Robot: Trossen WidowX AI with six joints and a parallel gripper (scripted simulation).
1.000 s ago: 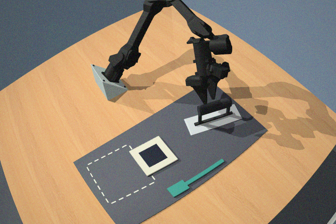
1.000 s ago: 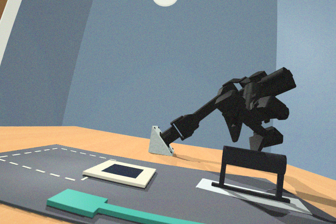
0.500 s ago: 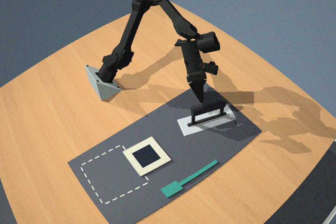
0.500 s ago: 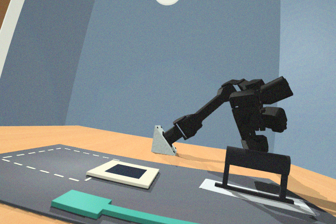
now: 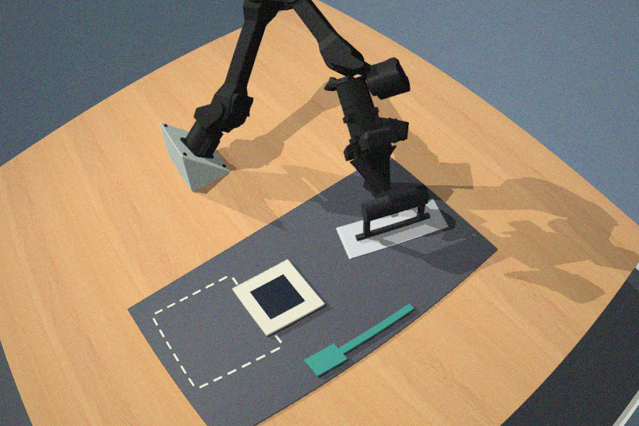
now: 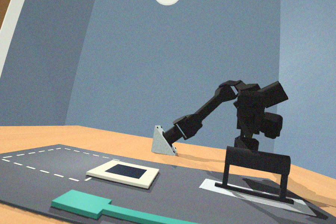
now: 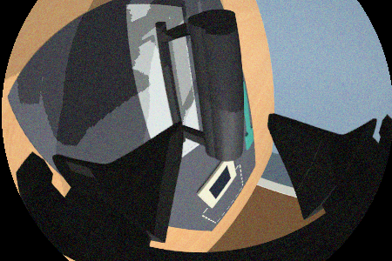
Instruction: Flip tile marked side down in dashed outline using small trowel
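Note:
The trowel, with a white blade and a thick black handle, lies flat on the dark mat. My gripper is open, just above the handle; in the wrist view the handle's near end shows between the fingertips. Their exact height over it is unclear. The cream tile lies flat, its dark marked square up, across the right side of the dashed outline, partly outside it.
A teal flat tool with a square head and long thin handle lies along the mat's front edge. The arm's grey wedge base stands on the wooden table behind the mat.

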